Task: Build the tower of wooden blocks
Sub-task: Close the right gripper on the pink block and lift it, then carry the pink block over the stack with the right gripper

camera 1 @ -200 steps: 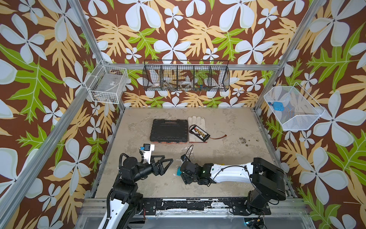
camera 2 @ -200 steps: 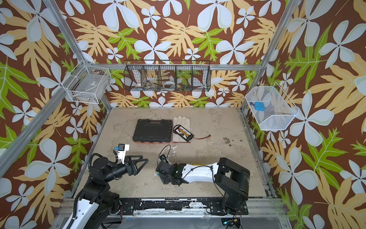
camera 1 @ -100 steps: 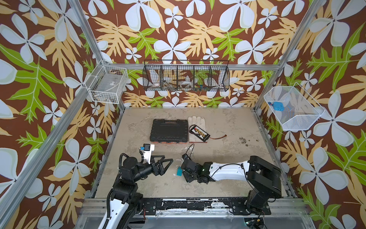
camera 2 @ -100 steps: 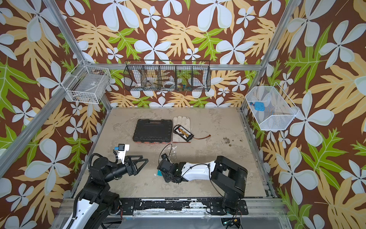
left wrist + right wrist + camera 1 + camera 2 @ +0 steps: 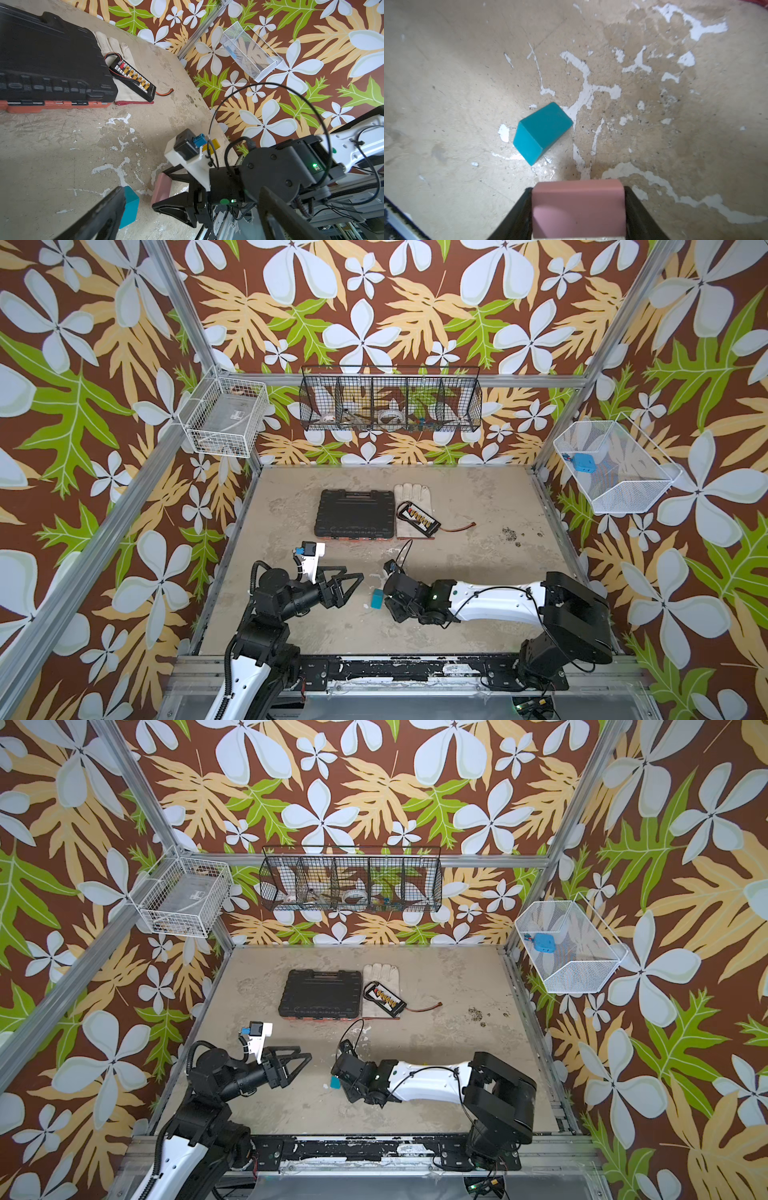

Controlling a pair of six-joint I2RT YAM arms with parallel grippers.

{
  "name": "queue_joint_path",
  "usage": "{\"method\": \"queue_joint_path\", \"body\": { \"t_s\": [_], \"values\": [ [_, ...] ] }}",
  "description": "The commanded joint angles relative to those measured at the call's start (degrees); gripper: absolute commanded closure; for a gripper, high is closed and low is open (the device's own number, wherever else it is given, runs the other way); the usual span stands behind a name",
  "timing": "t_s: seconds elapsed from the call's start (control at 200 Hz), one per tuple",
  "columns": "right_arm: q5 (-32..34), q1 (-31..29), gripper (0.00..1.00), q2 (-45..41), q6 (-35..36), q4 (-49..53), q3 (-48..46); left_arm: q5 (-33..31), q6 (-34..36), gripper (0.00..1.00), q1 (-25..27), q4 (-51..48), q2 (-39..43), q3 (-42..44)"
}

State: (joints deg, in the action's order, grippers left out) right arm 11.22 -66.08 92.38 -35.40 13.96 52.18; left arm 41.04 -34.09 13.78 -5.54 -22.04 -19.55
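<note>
The right gripper (image 5: 578,188) has its jaws clenched on a pale pink rectangular wood block (image 5: 578,209). In the right wrist view the black fingers press flat against both of the block's sides. The grip is low to the grey, paint-flecked bench (image 5: 478,564), which suggests the block is being picked up from the surface, not yet carried. The arm lies stretched out from the right edge toward the middle, close to the front edge.

A small teal wood block (image 5: 544,131) lies loose on the bench just beside those jaws, not touching them. In a top view it (image 5: 377,598) sits toward the front edge, a little left of centre. It lies skewed to the jaws' line, so it would need squaring up before it could cap anything. No tower stands anywhere in view, so the build looks barely begun.

The left gripper (image 5: 353,573) hangs above the bench nearer the left edge. Its jaws are released wide and empty and point at the teal block, probably waiting to take it. The black plastic case (image 5: 354,513) sits well back, clear of the work.

Since a second ago the teal block and the left arm have kept their places. The right gripper, which then crowded the teal block, now shows a clear gap beside it. The right arm's elbow has swung slightly toward the right edge.
</note>
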Motion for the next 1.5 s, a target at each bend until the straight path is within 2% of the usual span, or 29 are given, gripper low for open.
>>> {"method": "queue_joint_path", "body": {
  "t_s": [0.0,0.205,0.676,0.756,0.811,0.921,1.011,1.196,1.496],
  "values": [
    [2.5,-0.1,0.59,-3.1,-0.9,2.4,-0.3,0.9,-0.2,0.00,0.0,1.7,0.2,0.1],
    [6.6,-0.1,0.67,-11.3,-3.0,8.3,-0.2,0.9,-0.3,0.00,-0.1,1.8,0.2,0.1],
    [18.0,0.1,0.73,-34.6,-10.3,24.1,-2.4,0.8,-0.3,0.00,0.0,1.8,1.0,0.2],
    [17.4,1.4,0.74,-38.8,-10.2,24.9,-4.0,0.9,-0.3,0.00,0.0,1.8,1.0,0.2],
    [17.6,2.8,0.78,-42.0,-10.5,25.4,-5.0,0.9,-0.3,0.00,-0.1,1.8,1.1,0.2],
    [16.3,5.2,0.77,-46.9,-11.0,26.3,-5.9,0.8,-0.3,0.00,0.0,1.8,1.5,0.2],
    [15.6,5.7,0.74,-48.0,-11.7,27.4,-5.4,0.8,-0.3,0.00,0.0,1.8,1.3,0.2],
    [17.1,5.9,0.82,-43.4,-17.0,33.8,-1.8,0.6,-0.3,0.00,0.0,1.8,1.4,0.2],
    [17.5,6.4,0.83,-39.0,-18.4,34.9,-2.5,0.6,-0.3,0.00,0.0,1.8,1.5,0.2]
  ]
}}
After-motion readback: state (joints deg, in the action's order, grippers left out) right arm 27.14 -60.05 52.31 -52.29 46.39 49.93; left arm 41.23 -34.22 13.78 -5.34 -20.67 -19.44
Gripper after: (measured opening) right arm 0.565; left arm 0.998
